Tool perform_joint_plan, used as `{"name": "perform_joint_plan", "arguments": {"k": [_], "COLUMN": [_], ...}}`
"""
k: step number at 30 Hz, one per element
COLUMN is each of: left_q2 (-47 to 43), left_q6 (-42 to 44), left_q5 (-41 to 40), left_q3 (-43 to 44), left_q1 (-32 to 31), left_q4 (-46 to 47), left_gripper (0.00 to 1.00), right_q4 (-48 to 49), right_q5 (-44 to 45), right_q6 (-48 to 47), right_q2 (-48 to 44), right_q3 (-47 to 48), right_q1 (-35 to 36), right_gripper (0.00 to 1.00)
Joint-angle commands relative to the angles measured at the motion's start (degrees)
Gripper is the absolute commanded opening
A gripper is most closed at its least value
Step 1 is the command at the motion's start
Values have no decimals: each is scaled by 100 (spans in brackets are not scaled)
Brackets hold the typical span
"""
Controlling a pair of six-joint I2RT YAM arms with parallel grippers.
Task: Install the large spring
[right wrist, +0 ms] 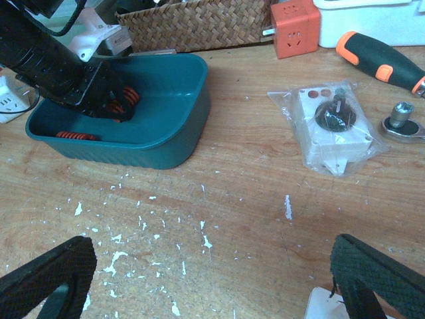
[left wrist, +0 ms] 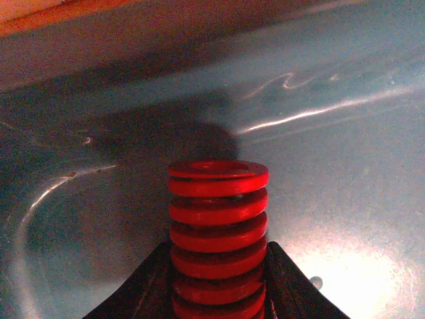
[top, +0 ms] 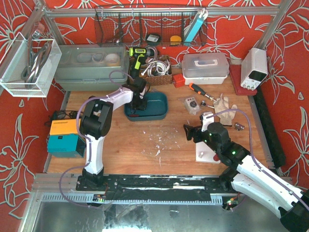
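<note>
The large spring (left wrist: 218, 226), a red coil, stands between the two black fingers of my left gripper (left wrist: 218, 266), which is shut on its lower turns. This gripper (top: 137, 108) reaches down into the teal tub (top: 159, 104). In the right wrist view the held spring (right wrist: 126, 100) shows inside the tub (right wrist: 179, 113), and another red spring (right wrist: 73, 136) lies on the tub floor. My right gripper (right wrist: 212, 266) hangs open over bare wood, nothing between its fingers. It (top: 190, 133) sits right of the tub, beside a white block (top: 210, 150).
A bagged white part (right wrist: 332, 126), a screwdriver (right wrist: 378, 56), a socket (right wrist: 400, 119) and an orange cube (right wrist: 292, 20) lie right of the tub. A wicker basket (right wrist: 192, 23) stands behind it. An orange and teal box (top: 65, 137) sits at the left edge.
</note>
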Motion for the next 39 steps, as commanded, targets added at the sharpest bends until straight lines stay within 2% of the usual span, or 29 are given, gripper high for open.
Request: {"name": "perform_joint_plan", "arguments": {"k": [1,11,17,23,30,34,39], "left_q2": [-177,-1480,-2605,-3968,-5107,-5380,-5340], "left_q6": [-38,57,455,534,597,1306,2197], "left_q5": [36,103,206,379,279,380,130], "left_q3": [-148,-512,-1199,-2701,-5118,-6302,-7157], "left_q1": [10,-100,-601,-1177,-2155,-2673,-3282], "left_q4": [9,906,1901,3334,5789,7229,8257], "left_gripper": [29,19,18,16,12,12,13], "right_q4": [96,-392,-680,-1315,-2046,-2461,-2247], "right_q5": [70,399,52,-86,-454,-933,-1586], "right_q6": [-11,150,0,38,267,242,551], "right_q2": [-10,390,338,-43,-950,-1269,-1247], "right_q3": [-51,289,534,803,549,571,511], "right_q1": [30,20,-1,-10,-10,-10,-10], "right_gripper": [99,99,99,99,96,91,82]}}
